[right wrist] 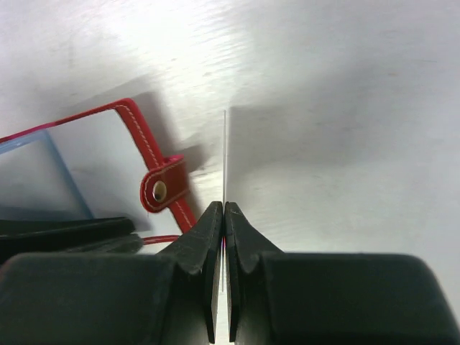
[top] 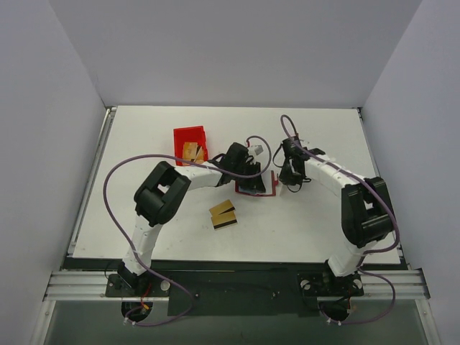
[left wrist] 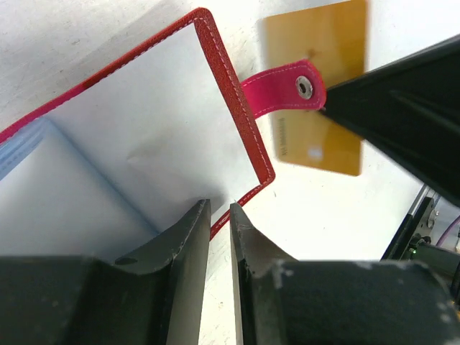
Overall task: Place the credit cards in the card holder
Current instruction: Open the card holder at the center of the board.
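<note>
From above, we see the left tool (top: 251, 185) and right tool (top: 290, 180) meeting over the open holder (top: 274, 187) mid-desk (top: 144, 144). Spare cards (top: 223, 214) lie beside the left tool, with more in the bin (top: 188, 138).

At the left wrist, the tool pinches the holder's near edge, we judge to keep it spread and steady. A gold card (left wrist: 320, 108) hangs beyond the tab (left wrist: 284, 90).

At the right wrist, the tool clamps that card edge-on, just right of the tab, apparently aiming for a slot.

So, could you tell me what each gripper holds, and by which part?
Right gripper: a credit card, pinched at one edge. Left gripper: the card holder, by its cover's edge.
</note>
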